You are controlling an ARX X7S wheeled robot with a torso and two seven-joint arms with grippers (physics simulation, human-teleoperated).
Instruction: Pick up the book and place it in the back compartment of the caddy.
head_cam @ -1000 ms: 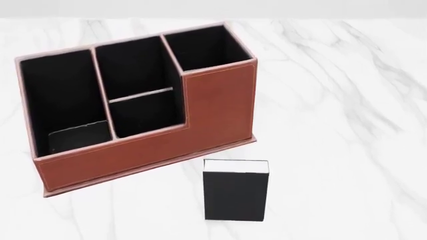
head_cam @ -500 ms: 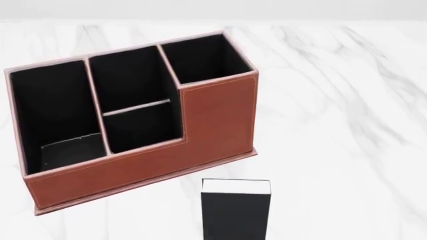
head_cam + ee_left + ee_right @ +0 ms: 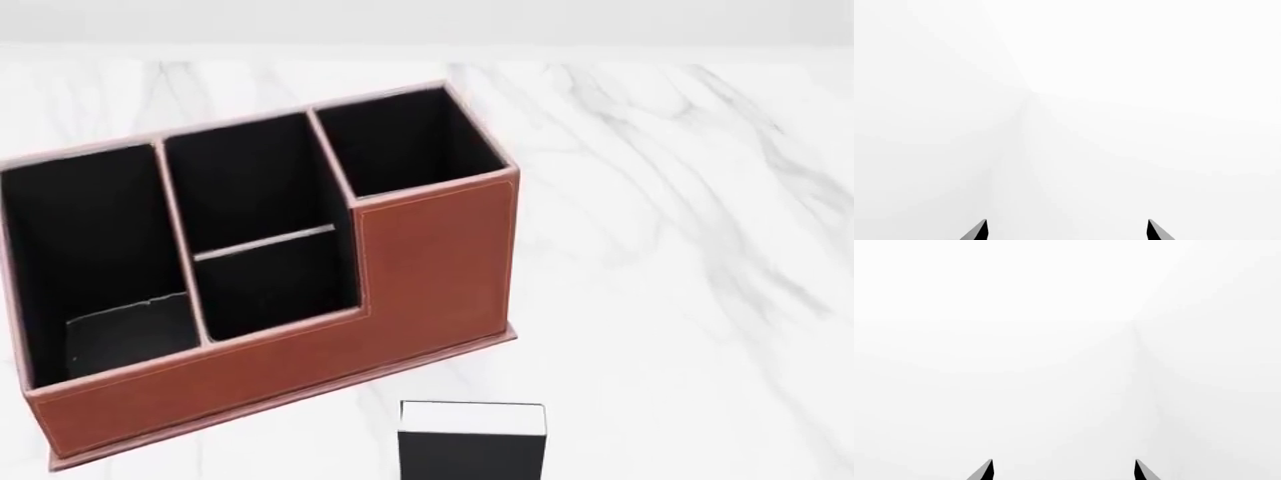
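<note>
The caddy (image 3: 427,270), reddish-brown with pale stitched rims and black lining, stands on the marble table at the left of the head view, its taller end to the right. Its small middle cell (image 3: 274,285), the front compartment, lies between the thin cross divider and the low near wall. The black book (image 3: 471,445) with a white page block stands upright in front of the caddy's tall end, cut off by the frame's bottom edge. My left gripper (image 3: 1067,231) and right gripper (image 3: 1063,471) are open and empty, showing only in their wrist views against blank white.
The white marble table (image 3: 667,250) stretches to the right of the caddy and book. A pale wall runs along its far edge. A large cell (image 3: 94,240) fills the caddy's left end, with a grey patch on its floor.
The caddy and book have slid lower in the head view and look slightly larger, as the view itself moved. The book is now cut off at the bottom edge.
</note>
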